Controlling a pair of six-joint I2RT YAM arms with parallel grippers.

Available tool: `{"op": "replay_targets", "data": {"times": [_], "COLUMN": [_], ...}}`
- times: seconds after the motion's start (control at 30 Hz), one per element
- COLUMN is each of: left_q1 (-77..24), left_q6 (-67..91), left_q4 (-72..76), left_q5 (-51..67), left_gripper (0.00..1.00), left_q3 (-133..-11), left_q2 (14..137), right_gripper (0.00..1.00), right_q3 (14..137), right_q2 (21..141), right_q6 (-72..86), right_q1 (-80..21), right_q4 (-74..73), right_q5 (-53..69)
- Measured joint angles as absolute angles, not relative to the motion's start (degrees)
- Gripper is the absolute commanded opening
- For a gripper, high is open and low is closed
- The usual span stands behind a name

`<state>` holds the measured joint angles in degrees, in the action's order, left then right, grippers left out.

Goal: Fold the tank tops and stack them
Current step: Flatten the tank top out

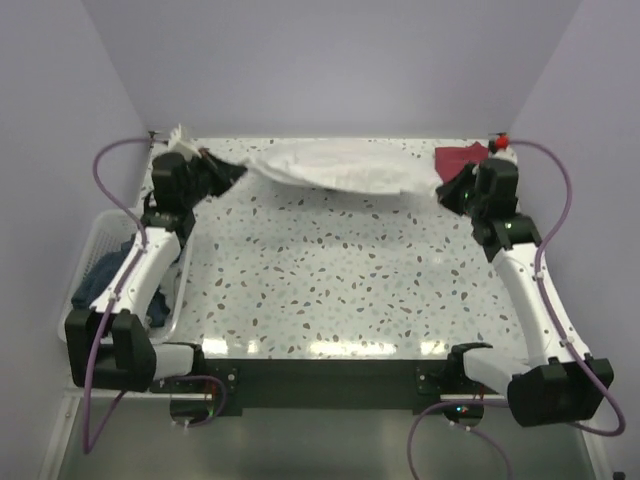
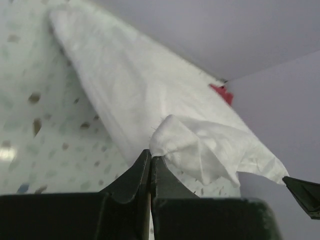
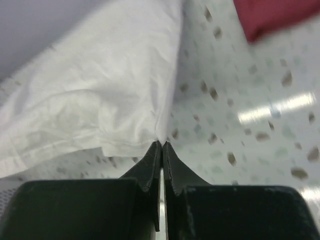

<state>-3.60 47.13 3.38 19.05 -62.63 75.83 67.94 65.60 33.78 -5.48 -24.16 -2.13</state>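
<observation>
White tank top (image 1: 330, 168) hangs stretched between left claw (image 1: 228, 175) and right claw (image 1: 448, 190), each pinching an edge, to spread it.

A speckled table (image 1: 330, 280) fills the middle. At the left edge of the frame sits a white basket (image 1: 92, 243) with blue cloth (image 1: 100, 274) inside it.

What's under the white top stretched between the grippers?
Only speckled tabletop shows below the white cloth tank top, pinched by the left gripper and right gripper. The strip it covers is hidden. The dark red cloth top lies beside it.
</observation>
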Motion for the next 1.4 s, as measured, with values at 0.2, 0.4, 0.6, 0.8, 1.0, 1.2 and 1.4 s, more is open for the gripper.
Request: {"op": "replay_targets", "data": {"times": [0.2, 0.4, 0.6, 0.8, 1.0, 1.2, 1.4], "left_q1": [-5.3, -7.8, -8.0, -8.3, -12.6, -15.6, -16.4], "left_q6": [48.5, 48.0, 45.8, 45.4, 48.2, 51.0, 51.3], "left_q4": [-5.3, -8.1, -14.4, -21.8, -28.3, -35.0, -38.3], "left_q5": [15.8, 14.1, 10.3, 7.0, 3.5, -1.4, -3.0], "left_gripper": [0.05, 0.44, 0.58, 0.58, 0.55, 0.54, 0.53], "left_q3": [-31.3, -22.9, -23.7, -27.9, -27.9, -28.1, -28.9], "left_q2": [62.1, 57.9, 53.3, 52.4, 53.2, 54.7, 56.0], "right_gripper": [0.00, 0.00, 0.00, 0.00, 0.00, 0.00, 0.00], "right_q3": [39.2, 33.6, 32.4, 32.3, 31.4, 30.4, 30.0], "right_q2": [52.7, 51.8, 52.2, 52.2, 52.4, 52.6, 52.6], "right_q6": [37.3, 38.9, 38.8, 38.6, 38.4, 38.4, 38.2], "right_q1": [-5.5, -5.5, -5.5, -5.5, -5.5, -5.5, -5.5], "right_q4": [-31.1, -32.0, -32.1, -32.1, -31.7, -31.7, -31.7], "right_q5": [-0.2, 2.8, 3.2, 3.2, 3.2, 3.2, 3.1]}}
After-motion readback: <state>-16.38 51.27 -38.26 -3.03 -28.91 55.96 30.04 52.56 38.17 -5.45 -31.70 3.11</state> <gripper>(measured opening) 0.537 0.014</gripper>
